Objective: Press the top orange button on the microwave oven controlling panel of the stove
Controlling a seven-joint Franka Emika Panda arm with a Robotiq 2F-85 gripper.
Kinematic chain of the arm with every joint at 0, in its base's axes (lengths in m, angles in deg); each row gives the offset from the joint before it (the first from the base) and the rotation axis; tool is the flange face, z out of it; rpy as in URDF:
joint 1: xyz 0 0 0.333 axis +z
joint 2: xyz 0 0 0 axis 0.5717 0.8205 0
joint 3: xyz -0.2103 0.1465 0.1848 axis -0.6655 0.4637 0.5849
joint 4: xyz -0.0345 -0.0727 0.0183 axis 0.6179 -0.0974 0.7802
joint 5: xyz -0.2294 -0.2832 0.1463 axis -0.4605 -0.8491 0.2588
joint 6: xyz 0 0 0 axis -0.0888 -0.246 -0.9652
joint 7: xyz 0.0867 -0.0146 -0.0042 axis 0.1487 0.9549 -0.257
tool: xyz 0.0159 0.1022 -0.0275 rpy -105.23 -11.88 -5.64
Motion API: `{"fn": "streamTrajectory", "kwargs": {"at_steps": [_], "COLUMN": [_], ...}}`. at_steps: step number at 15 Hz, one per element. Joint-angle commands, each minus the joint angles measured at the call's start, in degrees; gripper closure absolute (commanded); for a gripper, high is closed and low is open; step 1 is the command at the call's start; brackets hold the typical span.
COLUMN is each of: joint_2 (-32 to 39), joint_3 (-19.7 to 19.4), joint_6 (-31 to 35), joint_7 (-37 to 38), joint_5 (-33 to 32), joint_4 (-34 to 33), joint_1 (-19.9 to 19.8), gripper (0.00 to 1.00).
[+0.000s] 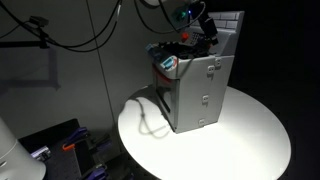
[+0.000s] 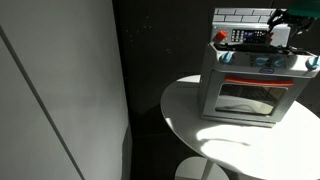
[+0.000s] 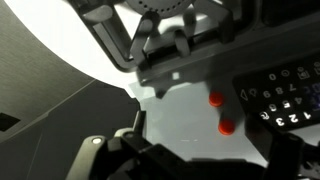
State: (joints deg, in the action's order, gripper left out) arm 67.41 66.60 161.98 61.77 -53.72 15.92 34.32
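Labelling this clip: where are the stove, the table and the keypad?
stove [image 2: 245, 97], in an exterior view, oven door.
table [image 1: 255, 130], in an exterior view, bare top.
keypad [image 3: 285, 95], in the wrist view, its middle.

grey toy stove with glass oven door [image 2: 250, 88] | on round white counter [image 2: 188, 118] | black robot gripper [image 2: 282, 30] over stove's top rear | jaws' stance unclear

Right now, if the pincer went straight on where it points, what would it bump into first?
Probably the white control panel, just beside the two orange buttons, though depth is unclear.
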Motion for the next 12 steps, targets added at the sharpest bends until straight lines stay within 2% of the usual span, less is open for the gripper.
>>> {"fn": "streamTrajectory", "kwargs": {"at_steps": [1,12], "joint_2": [1.7,3.61], "joint_3": [-1.54,-2.31], "joint_6": [-2.42,-4.38], "joint_7": [2.67,4.41], "joint_5": [-1.61,-1.61], "joint_4": [-3.21,-5.59], "joint_1": [1.24,1.65], "gripper": [0.0,0.0]}}
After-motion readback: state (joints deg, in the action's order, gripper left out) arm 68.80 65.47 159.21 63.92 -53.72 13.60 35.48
